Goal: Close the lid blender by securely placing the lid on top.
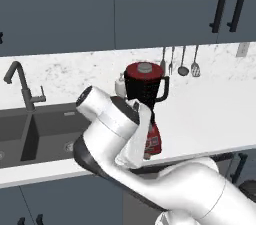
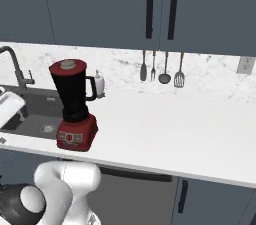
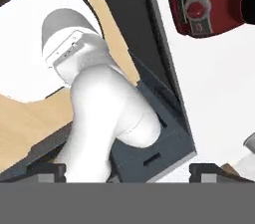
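Observation:
The blender point(image 1: 146, 91) stands on the white counter, its black jar point(image 2: 74, 94) with side handle upright on the red base point(image 2: 76, 134). The round red lid point(image 1: 144, 69) with its grey knob rests on the jar's rim, also seen as the lid point(image 2: 67, 66) from the right. In the hand view my gripper point(image 3: 130, 170) is open, the dark fingertips point(image 3: 47, 170) set wide apart with nothing held. It hangs off the counter's front edge, with the blender's red base point(image 3: 204, 4) and its buttons at upper right. My arm hides part of the base in the left base view.
A small white soap bottle point(image 2: 100, 84) stands just behind the blender. The sink point(image 1: 35, 134) and faucet point(image 1: 22, 86) lie to the left. Utensils point(image 2: 162, 69) hang on the back wall. The counter point(image 2: 180, 129) stretches bare to the right. Dark cabinets hang above.

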